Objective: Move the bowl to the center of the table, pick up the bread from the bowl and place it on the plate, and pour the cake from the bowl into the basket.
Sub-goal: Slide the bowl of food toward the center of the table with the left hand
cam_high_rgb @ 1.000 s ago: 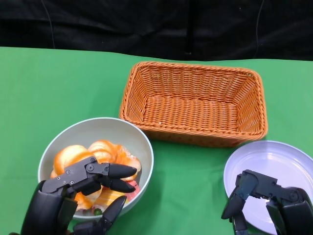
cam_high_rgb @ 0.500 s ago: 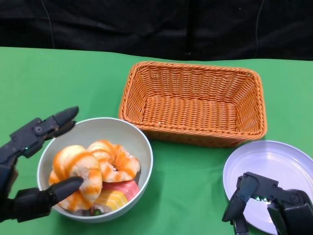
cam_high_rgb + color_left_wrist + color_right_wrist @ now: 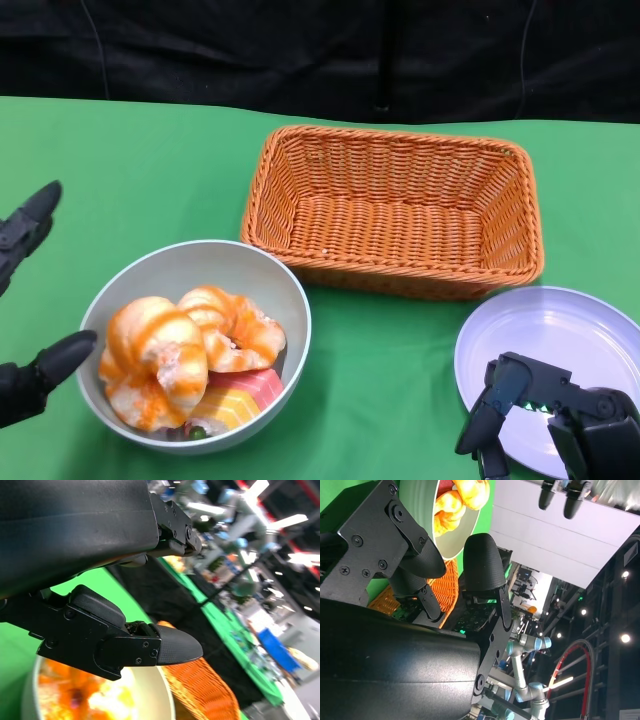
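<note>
A pale grey bowl [image 3: 255,272] sits at the lower left of the green table in the head view. It holds orange-glazed bread [image 3: 190,335] and a striped pink and yellow cake [image 3: 238,398] beneath it. My left hand [image 3: 25,310] is at the picture's left edge, fingers spread apart beside the bowl's left rim, holding nothing. My right hand [image 3: 545,420] hovers over the near edge of the white plate [image 3: 560,330], fingers curled downward and empty. The orange wicker basket [image 3: 395,210] stands empty behind. The right wrist view shows the bowl [image 3: 465,530] and bread [image 3: 457,497].
A black backdrop closes off the table's far edge. Bare green cloth lies between the bowl and the plate and to the left of the basket. The left wrist view shows the bowl's rim [image 3: 162,700] and the basket [image 3: 205,690] past my fingers.
My left hand has drawn back from over the bowl to the left, its fingers opening wide. The bread is now uncovered. The right hand has stayed put.
</note>
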